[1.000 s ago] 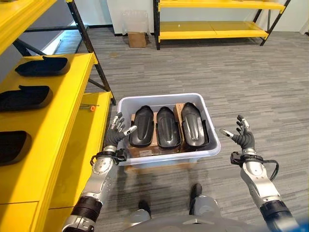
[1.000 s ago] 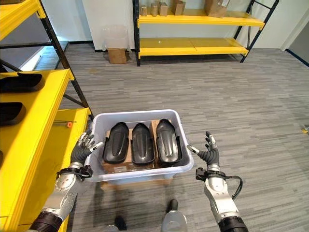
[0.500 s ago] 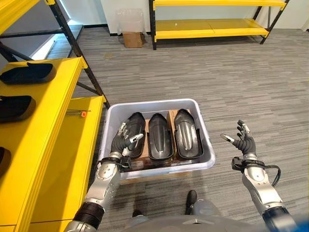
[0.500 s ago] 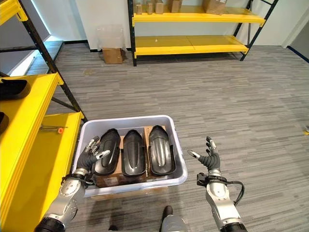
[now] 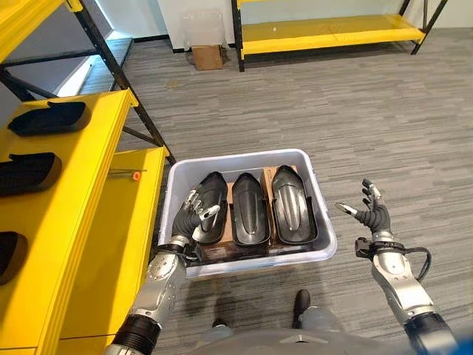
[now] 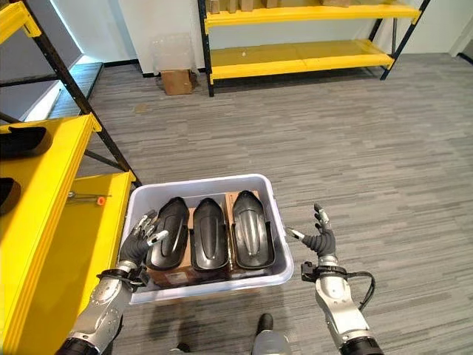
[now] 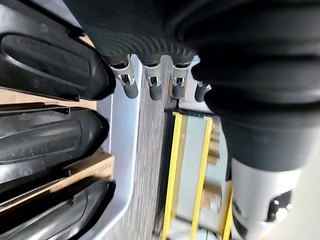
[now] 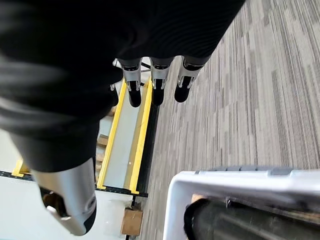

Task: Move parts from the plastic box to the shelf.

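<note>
Three black parts (image 5: 252,209) fill the plastic box (image 5: 318,207); left robot hand (image 5: 194,215) spread over the leftmost.

**Floor and shelves**

The grey striped floor (image 5: 355,118) carries a white plastic box (image 5: 322,222), set just beside the yellow shelf (image 5: 89,214); three black parts (image 5: 28,171) lie in a row on the shelf's upper level; a small orange-tipped tool (image 5: 130,175) rests on its lower level; a cardboard box (image 5: 207,56) stands by the far rack (image 5: 332,33).

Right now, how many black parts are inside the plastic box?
3, side by side in the plastic box: left part under the left hand, middle part, right part. More may lie underneath.
</note>
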Robot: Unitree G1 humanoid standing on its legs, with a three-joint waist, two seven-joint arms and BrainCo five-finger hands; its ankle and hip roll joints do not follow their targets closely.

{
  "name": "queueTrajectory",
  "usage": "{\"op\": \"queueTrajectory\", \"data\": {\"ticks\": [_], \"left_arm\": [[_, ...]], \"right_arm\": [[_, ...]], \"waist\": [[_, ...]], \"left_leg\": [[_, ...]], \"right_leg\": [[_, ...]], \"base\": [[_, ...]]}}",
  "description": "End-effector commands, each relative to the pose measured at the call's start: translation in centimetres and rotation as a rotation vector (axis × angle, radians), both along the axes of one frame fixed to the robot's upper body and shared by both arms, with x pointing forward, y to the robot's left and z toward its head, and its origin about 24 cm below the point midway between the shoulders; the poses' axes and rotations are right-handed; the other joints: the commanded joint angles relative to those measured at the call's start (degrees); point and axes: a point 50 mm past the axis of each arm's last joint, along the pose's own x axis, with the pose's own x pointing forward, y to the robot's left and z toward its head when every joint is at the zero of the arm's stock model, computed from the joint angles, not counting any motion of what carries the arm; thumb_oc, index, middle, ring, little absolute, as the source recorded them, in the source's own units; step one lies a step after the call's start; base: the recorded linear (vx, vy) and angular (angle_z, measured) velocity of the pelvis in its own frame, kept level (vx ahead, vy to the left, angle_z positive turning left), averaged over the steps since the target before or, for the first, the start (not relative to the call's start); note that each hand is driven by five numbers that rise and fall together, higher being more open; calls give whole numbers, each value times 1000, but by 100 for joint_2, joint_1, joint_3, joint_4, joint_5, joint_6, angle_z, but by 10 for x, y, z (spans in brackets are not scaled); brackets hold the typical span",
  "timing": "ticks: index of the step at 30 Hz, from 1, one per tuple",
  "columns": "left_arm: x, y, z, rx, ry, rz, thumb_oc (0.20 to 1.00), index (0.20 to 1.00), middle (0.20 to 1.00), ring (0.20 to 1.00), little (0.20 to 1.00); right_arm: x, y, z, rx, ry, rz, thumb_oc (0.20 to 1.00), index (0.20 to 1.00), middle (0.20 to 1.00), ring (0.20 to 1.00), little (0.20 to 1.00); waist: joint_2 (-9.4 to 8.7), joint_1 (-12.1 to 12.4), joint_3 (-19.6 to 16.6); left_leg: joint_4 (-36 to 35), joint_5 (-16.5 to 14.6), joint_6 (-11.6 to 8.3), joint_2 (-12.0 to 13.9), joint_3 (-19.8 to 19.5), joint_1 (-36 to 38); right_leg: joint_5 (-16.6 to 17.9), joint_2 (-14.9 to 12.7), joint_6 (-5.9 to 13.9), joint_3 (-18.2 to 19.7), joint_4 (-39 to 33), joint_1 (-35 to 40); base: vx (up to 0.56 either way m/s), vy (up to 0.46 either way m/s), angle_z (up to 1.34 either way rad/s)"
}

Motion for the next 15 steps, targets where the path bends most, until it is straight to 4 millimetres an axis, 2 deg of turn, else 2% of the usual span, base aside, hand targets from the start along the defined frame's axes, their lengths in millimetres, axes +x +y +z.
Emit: {"op": "queueTrajectory", "data": {"ticks": [1,2,3,5,7,8,9,11,15], "left_arm": [[13,-5,25,16,-150,2,1000,1000,1000,1000,1000],[13,-7,26,26,-153,-11,1000,1000,1000,1000,1000],[15,-11,28,48,-167,-40,1000,1000,1000,1000,1000],[15,-11,28,51,-166,-38,1000,1000,1000,1000,1000],[17,-7,29,32,-161,-18,1000,1000,1000,1000,1000],[18,-4,28,20,-158,-3,1000,1000,1000,1000,1000],[18,-4,27,16,-158,1,1000,1000,1000,1000,1000],[19,-4,25,21,-160,14,1000,1000,1000,1000,1000],[20,-7,23,28,-150,5,1000,1000,1000,1000,1000]], "right_arm": [[12,2,29,-30,-150,50,1000,1000,1000,1000,1000],[13,2,29,-32,-149,54,1000,1000,1000,1000,1000],[13,3,31,-41,-152,69,1000,1000,1000,1000,1000],[12,2,32,-45,-150,82,1000,1000,1000,1000,1000],[7,1,34,-52,-145,93,1000,1000,1000,1000,1000],[5,0,34,-48,-139,94,1000,1000,1000,1000,1000],[5,0,34,-46,-136,93,1000,1000,1000,1000,1000],[6,0,32,-46,-115,110,1000,1000,1000,1000,1000],[2,-2,26,-38,-63,124,1000,1000,1000,1000,1000]], "waist": [[-218,-88,-51],[-207,-108,-47],[-162,-183,-73],[-92,-240,-116],[-6,-327,-179],[6,-375,-206],[0,-394,-204],[50,-429,-190],[107,-546,-158]], "left_leg": [[1464,-114,-171,-36,172,-612],[1326,-86,-177,24,219,-564],[778,32,-186,168,379,-378],[120,400,-294,326,408,-243],[-734,1194,-581,716,343,-186],[-929,1396,-665,890,405,-203],[-969,1406,-688,897,400,-182],[-1199,1219,-674,838,373,-86],[-1227,1006,-637,751,645,67]], "right_leg": [[-578,328,-162,300,169,338],[-594,327,-164,295,173,348],[-625,301,-149,268,169,359],[-642,284,-125,270,133,377],[-645,215,-82,293,8,456],[-617,141,-50,286,-35,469],[-638,101,-27,279,-33,497],[-647,-109,99,271,61,479],[-667,-250,170,208,261,387]], "base": [[43,-52,-10],[96,113,-10],[119,196,-6],[118,222,3],[153,311,7],[144,285,-2],[126,327,-15],[119,381,-28],[69,303,-17]]}}
